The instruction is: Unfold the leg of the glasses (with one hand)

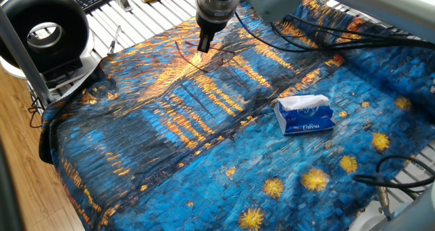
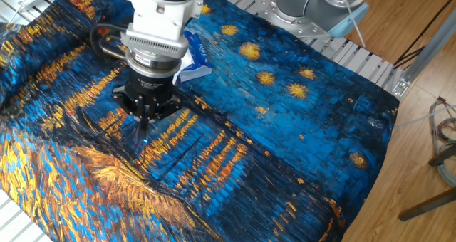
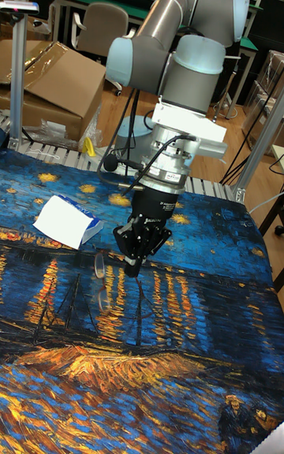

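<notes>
The glasses [image 1: 233,57] hang from the hand above the painted cloth at the far side, thin and dark, and are hard to pick out against the pattern. In the tall fixed view their clear lenses [image 3: 100,280] show just left of the hand. One thin leg [image 3: 138,312] runs from the fingertips toward the camera. The hand [image 1: 203,46] is a black two-fingered gripper that points down at a slant from the silver-grey arm. It is shut on the leg's end, well above the cloth. The same gripper [image 2: 142,119] [image 3: 132,266] appears in the other views, its body hiding part of the frame.
A blue-white tissue pack [image 1: 305,115] [image 3: 68,221] lies on the cloth [image 1: 204,143] right of the glasses. A black ring-shaped device [image 1: 44,28] stands off the left corner. A second arm's base [image 2: 320,3] and loose cables [image 1: 397,173] sit at the table's edges.
</notes>
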`<state>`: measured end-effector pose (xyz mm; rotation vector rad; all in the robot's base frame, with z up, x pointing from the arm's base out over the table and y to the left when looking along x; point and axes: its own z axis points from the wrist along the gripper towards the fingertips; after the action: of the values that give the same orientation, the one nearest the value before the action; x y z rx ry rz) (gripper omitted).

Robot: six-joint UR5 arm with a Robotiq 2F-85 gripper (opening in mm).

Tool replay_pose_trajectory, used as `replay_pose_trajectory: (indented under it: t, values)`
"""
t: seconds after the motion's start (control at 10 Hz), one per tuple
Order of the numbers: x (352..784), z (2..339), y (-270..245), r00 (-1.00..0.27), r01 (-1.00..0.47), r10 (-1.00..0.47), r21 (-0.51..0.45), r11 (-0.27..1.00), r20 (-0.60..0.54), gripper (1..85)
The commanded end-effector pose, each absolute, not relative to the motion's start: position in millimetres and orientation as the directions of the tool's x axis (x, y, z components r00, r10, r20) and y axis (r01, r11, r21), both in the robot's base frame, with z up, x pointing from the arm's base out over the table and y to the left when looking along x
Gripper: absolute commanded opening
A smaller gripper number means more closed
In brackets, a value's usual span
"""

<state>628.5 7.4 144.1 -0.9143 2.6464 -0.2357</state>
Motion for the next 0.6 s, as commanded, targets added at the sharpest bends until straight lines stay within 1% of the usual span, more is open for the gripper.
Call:
replay_pose_trajectory:
  t: [0.0, 0.5]
  values:
    - [638.5, 147.1, 8.4, -0.72, -0.566, -0.623, -0.26, 0.782, -0.305, 1.0]
    - [639.5, 139.8, 3.4, -0.715, -0.564, -0.618, -0.253, 0.786, -0.328, 1.0]
